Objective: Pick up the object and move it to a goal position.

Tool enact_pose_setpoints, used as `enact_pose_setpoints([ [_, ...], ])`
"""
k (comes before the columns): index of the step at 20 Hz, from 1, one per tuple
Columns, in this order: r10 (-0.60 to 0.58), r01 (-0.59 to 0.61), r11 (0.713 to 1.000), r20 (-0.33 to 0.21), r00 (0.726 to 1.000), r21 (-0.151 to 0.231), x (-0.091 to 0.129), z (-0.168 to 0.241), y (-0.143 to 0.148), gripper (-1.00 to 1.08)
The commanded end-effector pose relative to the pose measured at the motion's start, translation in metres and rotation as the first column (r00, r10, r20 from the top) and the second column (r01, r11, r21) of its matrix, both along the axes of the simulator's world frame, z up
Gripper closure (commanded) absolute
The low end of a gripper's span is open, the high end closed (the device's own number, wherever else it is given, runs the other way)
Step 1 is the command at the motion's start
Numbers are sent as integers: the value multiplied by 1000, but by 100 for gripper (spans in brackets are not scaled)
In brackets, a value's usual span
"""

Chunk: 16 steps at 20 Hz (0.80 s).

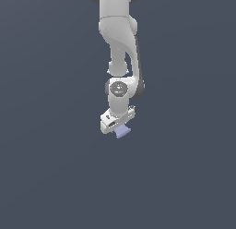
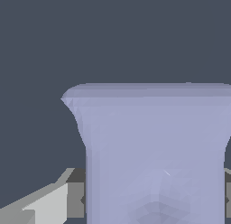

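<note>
Dark slate-blue background fills the exterior view from edge to edge, with no visible worktop line, wall or other thing in it, so open room lies on every side of the arm [image 1: 119,43], which hangs down from the top centre of the frame. Its end effector [image 1: 120,128] sits just below the middle of the frame, well apart from all four borders. The object [image 1: 123,131], a small lavender-blue piece, pokes out beneath the end effector, touching it. In the wrist view the object [image 2: 153,151] looms large, its narrow stem rising between pale grey fingers [image 2: 49,205] and flaring to a wide flat rim. The end effector is narrowed around the stem, holding the piece.
</note>
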State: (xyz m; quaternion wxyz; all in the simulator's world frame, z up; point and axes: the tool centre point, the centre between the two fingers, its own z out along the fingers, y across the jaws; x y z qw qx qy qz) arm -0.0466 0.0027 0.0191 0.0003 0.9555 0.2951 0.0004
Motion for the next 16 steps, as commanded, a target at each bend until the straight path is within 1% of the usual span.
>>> enact_pose_setpoints([
  [1,-1,1,1000,0,1000,0,8,1,-10,108],
  [6,-1,1,1000,0,1000,0,30,3,-35,108],
  [16,-1,1,1000,0,1000,1,84,7,-94,108],
])
